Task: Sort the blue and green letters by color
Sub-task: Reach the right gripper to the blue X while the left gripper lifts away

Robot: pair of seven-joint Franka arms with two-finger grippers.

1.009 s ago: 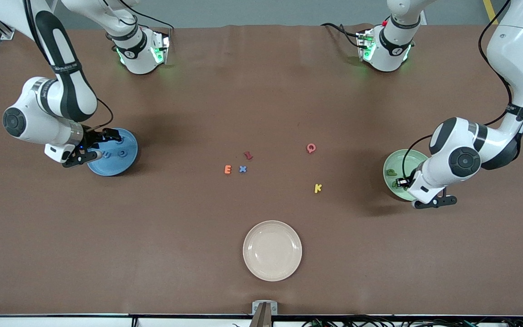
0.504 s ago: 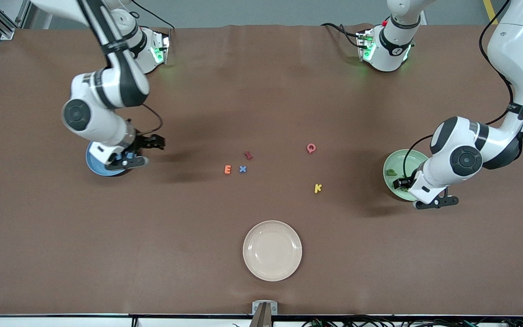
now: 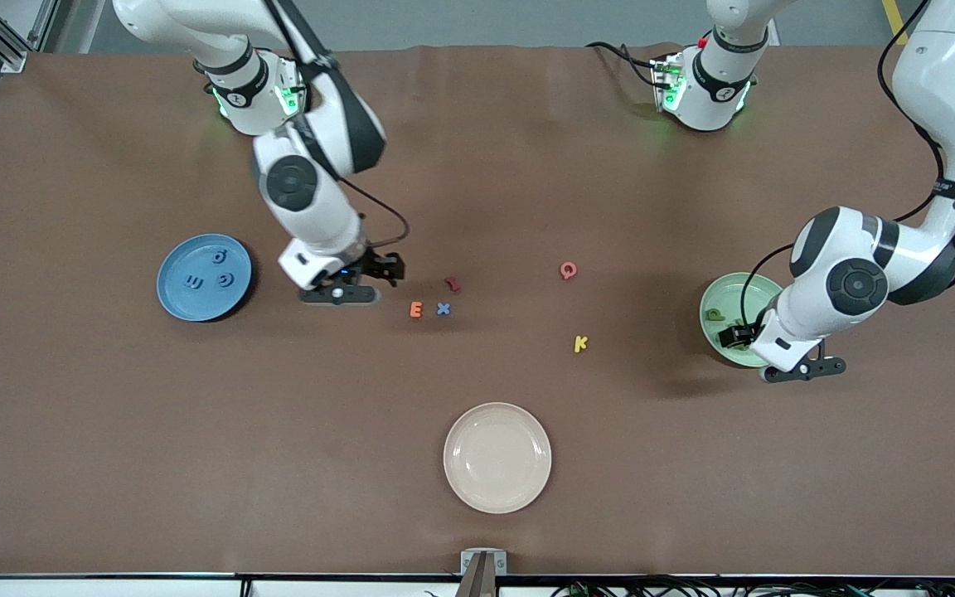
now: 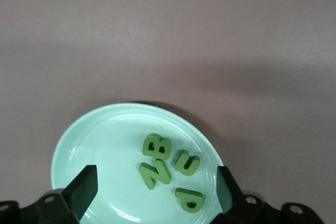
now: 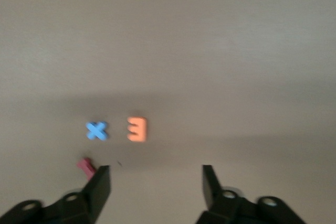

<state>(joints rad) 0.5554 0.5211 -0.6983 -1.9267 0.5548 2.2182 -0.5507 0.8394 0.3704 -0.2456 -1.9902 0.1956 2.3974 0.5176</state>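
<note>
With four green letters (image 4: 170, 171) in the green plate (image 4: 89, 140) under the spread, empty left hand (image 4: 156, 192), the right hand (image 3: 361, 280), fingers apart beside the orange E (image 3: 416, 310), must next descend on the blue x (image 3: 443, 308), the last letter to sort.

So x (image 3: 443, 308) sits just beside E (image 3: 416, 309) mid-table. Q (image 3: 568, 270) and K (image 3: 580, 343) are toward the left arm's end, K nearer the camera. Three letters (image 3: 225, 280) lie in the right-end plate (image 3: 183, 305), four letters (image 4: 154, 173) in the left-end plate (image 4: 100, 145) under the left gripper (image 4: 155, 182). The third plate (image 3: 496, 457) is nearest the camera, and the right gripper (image 5: 156, 182) hangs over the table beside E.

Right end effector (image 3: 367, 280), fingers apart, over bare bench (image 3: 477, 166); orange E (image 3: 415, 309) just ahead, beside blue x (image 3: 443, 308).
</note>
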